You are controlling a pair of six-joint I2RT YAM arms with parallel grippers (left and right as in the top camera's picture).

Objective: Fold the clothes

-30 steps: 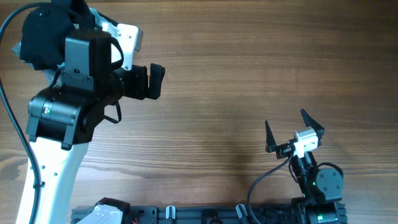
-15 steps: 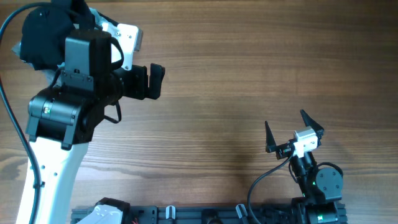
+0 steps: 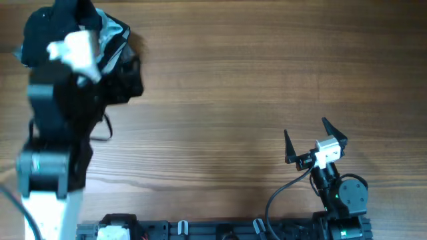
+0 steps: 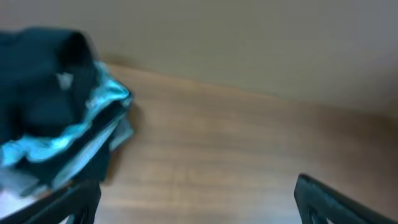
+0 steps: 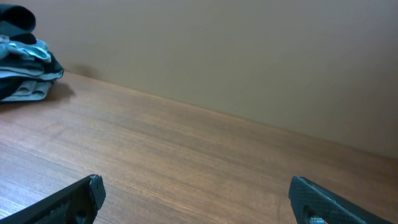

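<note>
Two claws are showing, and both are standing wide open with nothing in them. From overhead, my left arm (image 3: 53, 127) is appearing as a blur at the far left corner of the table (image 3: 240, 73). It is hanging over the heap where the black shirt (image 3: 40, 30) is lying bunched against a light-blue garment (image 3: 115, 30). My right claw (image 3: 305, 128) is sitting well apart from that heap, near the front edge, and spreading its fingers over bare wood. Through the left wrist camera, my left claw (image 4: 196, 185) is gaping empty, with the shirt lying close ahead on the left and light-blue folds showing at its edge. Through the right wrist camera, my right claw is gaping too, and the shirt is lying far off at the left edge.
</note>
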